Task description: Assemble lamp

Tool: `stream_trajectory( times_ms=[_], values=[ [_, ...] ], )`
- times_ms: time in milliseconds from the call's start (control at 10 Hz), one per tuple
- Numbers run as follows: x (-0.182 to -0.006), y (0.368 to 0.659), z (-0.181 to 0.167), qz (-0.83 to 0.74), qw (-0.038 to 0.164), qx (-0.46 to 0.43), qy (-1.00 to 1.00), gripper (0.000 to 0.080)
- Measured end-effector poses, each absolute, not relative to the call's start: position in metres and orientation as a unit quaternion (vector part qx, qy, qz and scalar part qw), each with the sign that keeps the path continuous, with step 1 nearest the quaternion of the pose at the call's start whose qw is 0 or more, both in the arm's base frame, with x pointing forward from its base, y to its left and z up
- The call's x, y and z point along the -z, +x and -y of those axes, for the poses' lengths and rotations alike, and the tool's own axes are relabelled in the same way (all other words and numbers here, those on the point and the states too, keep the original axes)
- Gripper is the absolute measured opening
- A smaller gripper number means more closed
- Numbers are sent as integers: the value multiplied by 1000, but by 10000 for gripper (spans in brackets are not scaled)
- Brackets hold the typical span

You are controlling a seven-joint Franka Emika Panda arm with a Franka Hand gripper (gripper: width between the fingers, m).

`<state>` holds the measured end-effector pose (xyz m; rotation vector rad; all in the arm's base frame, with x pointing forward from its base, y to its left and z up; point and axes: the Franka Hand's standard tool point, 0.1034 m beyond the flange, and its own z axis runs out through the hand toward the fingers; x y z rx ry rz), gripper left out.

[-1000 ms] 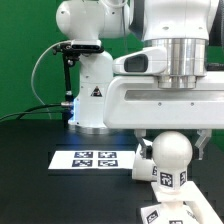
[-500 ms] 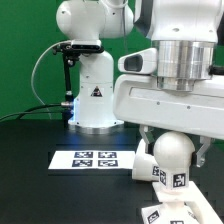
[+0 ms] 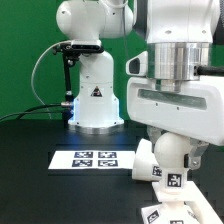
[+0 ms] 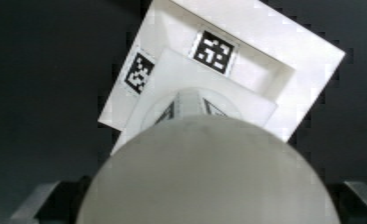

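The arm's wrist hung low over the black counter, and beneath it the jaws flanked the round head of the bulb, which stood upright with a square tag showing on its neck. A dark finger sat against the head at its 3 o'clock side in the exterior view; the finger opposite was mostly hidden behind the white dome, so the jaws appeared to be grasping the bulb, though actual contact could not be confirmed from either view. The bulb's neck came down onto the flat stepped base, which lay at the frame's lower edge, at 6 o'clock from the bulb. The tapered shade lay tipped on its side just beside the bulb at about 9 o'clock. The marker board lay flat on the counter further toward 9 o'clock, near the shade's rim. In the wrist view the bulb's grey dome filled the foreground, with the base showing past it, two tags visible on its surfaces, and dark finger tips just visible at the dome's sides.
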<state>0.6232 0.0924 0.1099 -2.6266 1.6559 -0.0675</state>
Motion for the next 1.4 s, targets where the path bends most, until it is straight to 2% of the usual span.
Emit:
stream_trajectory(
  times_ms=[200, 500, 600, 700, 800, 900, 1100, 1200, 1400],
  values=[
    [-108, 616, -88, -655, 26, 6, -755, 576],
    [-109, 615, -88, -674, 27, 3, -738, 576],
    [-108, 615, -88, -674, 26, 3, -738, 649],
    [-107, 615, -88, -674, 26, 2, -738, 684],
    [-110, 615, -89, -648, 26, 3, -761, 684],
    [-116, 615, -91, -624, 29, 3, -781, 697],
    [-143, 612, -108, -613, 33, -5, -790, 698],
    [-150, 611, -112, -618, 38, -5, -786, 698],
    [-141, 610, -108, -614, 32, -5, -789, 698]
  ],
)
